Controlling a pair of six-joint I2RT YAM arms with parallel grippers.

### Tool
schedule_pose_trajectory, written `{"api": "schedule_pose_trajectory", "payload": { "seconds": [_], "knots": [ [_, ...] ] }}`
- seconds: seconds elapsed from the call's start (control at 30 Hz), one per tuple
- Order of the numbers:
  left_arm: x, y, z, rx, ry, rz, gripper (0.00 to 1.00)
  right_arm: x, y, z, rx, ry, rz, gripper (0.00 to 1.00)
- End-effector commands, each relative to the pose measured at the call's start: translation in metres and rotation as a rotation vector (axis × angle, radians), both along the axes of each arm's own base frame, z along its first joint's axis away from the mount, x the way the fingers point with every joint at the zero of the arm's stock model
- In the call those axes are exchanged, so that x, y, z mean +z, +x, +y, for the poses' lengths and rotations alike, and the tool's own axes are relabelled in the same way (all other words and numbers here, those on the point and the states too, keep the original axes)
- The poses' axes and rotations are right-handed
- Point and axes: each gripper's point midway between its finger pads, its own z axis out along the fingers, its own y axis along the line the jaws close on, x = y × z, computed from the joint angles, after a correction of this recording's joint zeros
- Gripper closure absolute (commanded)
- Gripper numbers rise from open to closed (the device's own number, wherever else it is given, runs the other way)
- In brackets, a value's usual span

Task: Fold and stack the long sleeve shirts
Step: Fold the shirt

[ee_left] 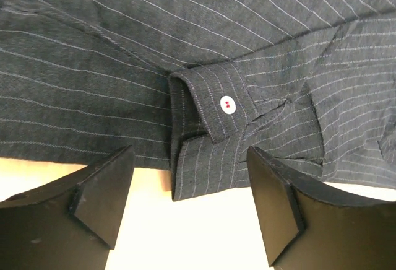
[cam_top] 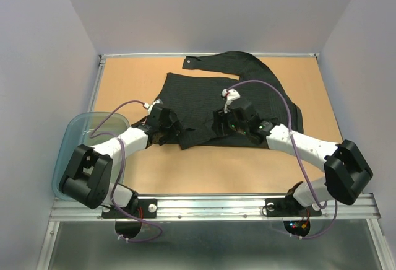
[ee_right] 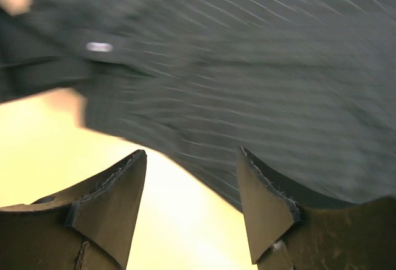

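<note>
A black pinstriped long sleeve shirt (cam_top: pixel 204 100) lies spread on the wooden table, one sleeve (cam_top: pixel 213 61) stretched along the far edge. My left gripper (cam_top: pixel 162 129) is open at the shirt's near left edge. In the left wrist view a cuff (ee_left: pixel 207 158) with a white button (ee_left: pixel 228 104) lies just ahead of the gap between the open fingers (ee_left: pixel 105 189), nothing held. My right gripper (cam_top: pixel 221 124) is open at the shirt's near hem. In the blurred right wrist view the shirt's edge (ee_right: pixel 204 152) runs ahead of its fingers (ee_right: pixel 263 202).
A translucent blue-grey plastic tub (cam_top: pixel 74 140) sits at the table's left edge beside the left arm. Bare wooden table (cam_top: pixel 216 171) lies between the shirt and the metal front rail (cam_top: pixel 210 205). White walls enclose the back and sides.
</note>
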Motion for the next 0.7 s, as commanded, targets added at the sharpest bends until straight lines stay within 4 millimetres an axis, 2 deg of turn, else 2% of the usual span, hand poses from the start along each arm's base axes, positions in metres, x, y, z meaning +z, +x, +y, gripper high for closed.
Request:
{"api": "schedule_pose_trajectory", "payload": {
  "seconds": [0.0, 0.13, 0.2, 0.23, 0.33, 0.53, 0.67],
  "knots": [
    [0.0, 0.004, -0.006, -0.033, -0.021, -0.029, 0.21, -0.006, 0.008, -0.048, -0.176, 0.001, 0.019, 0.34],
    [-0.004, 0.006, -0.007, -0.037, -0.017, -0.028, 0.3, -0.002, 0.016, -0.084, -0.305, 0.033, 0.01, 0.26],
    [-0.004, 0.007, -0.01, -0.053, -0.018, -0.022, 0.33, -0.002, 0.019, -0.097, -0.354, 0.044, 0.01, 0.26],
    [-0.005, 0.008, -0.011, -0.056, -0.019, -0.02, 0.34, -0.006, 0.021, -0.109, -0.396, 0.051, 0.02, 0.2],
    [-0.008, 0.008, -0.012, -0.06, -0.011, -0.013, 0.36, -0.003, 0.023, -0.125, -0.446, 0.091, 0.026, 0.13],
    [-0.016, 0.011, -0.011, -0.059, 0.005, -0.014, 0.37, -0.006, 0.023, -0.139, -0.49, 0.112, 0.038, 0.13],
    [-0.017, 0.011, -0.015, -0.076, 0.006, -0.023, 0.44, -0.01, 0.024, -0.147, -0.52, 0.115, 0.049, 0.13]
  ]
}}
